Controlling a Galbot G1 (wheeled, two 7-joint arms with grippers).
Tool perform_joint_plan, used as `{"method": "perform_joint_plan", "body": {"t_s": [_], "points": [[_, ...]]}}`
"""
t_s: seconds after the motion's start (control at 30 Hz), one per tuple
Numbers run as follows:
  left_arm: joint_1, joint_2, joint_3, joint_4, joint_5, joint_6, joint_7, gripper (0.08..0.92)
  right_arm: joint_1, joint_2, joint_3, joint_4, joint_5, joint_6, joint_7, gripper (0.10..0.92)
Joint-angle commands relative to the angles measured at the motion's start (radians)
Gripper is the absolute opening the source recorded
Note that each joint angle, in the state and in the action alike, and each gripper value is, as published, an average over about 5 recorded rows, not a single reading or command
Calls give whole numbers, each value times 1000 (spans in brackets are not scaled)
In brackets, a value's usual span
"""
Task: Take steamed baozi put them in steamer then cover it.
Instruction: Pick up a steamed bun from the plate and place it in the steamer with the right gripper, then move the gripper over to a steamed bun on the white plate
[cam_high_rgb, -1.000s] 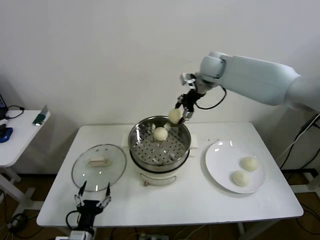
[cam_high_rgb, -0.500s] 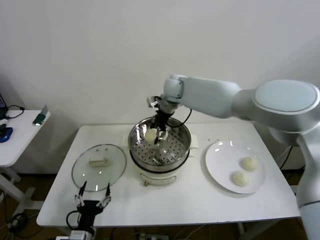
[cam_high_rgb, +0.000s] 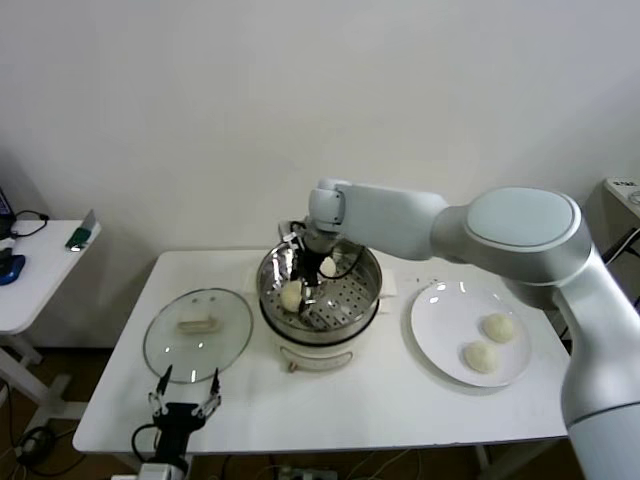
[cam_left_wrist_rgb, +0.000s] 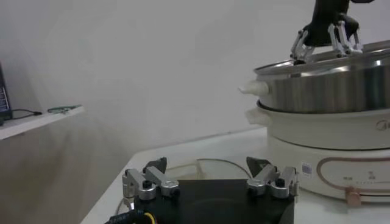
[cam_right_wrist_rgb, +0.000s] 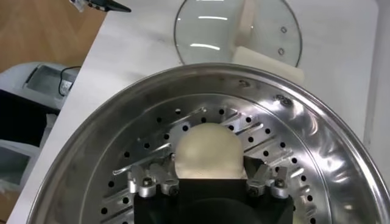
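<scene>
The steamer (cam_high_rgb: 345, 322) stands on its white pot base (cam_high_rgb: 318, 355) at the table's middle. My right gripper (cam_high_rgb: 297, 289) reaches down into it and has just let go of a cream-white baozi (cam_high_rgb: 291, 297), which rests on the left part of the perforated floor. In the right wrist view the baozi (cam_right_wrist_rgb: 208, 148) sits between the fingers (cam_right_wrist_rgb: 148, 178) on the steamer floor (cam_right_wrist_rgb: 304, 152). A second baozi (cam_high_rgb: 327, 266) lies at the steamer's back. Two more baozi (cam_high_rgb: 499, 327) (cam_high_rgb: 481, 357) lie on the white plate (cam_high_rgb: 440, 320). The glass cover (cam_high_rgb: 197, 333) lies flat, left of the steamer. My left gripper (cam_high_rgb: 185, 388) is open and parked at the front edge.
The left wrist view shows the open left gripper (cam_left_wrist_rgb: 208, 182), the cover's edge (cam_left_wrist_rgb: 213, 165) just beyond it, and the steamer wall (cam_left_wrist_rgb: 329, 88) on the pot base (cam_left_wrist_rgb: 323, 137). A small white side table (cam_high_rgb: 40, 275) stands to the left of the main table.
My right gripper has carried the baozi from above the steamer's back right rim leftward and down into the steamer and let go of it on the left floor. The left arm has not moved.
</scene>
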Motion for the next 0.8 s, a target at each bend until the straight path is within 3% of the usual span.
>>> {"method": "perform_joint_plan", "body": {"t_s": [0.03,0.2,0.43,0.8], "points": [[5,2,-4,1,1,1,-1,823,24,-30,17,21,-16,-1,0,821],[3,2,-6,-5,3,9,1,823,123,-139,26,101,-10,22,-26,823],[-17,6,5,-28,19,31,9,823,282,-416,4,292,-4,44,-53,823],[-12,-9,30,-64,43,47,12,823,241,-864,-34,566,-317,66,-57,823]]}}
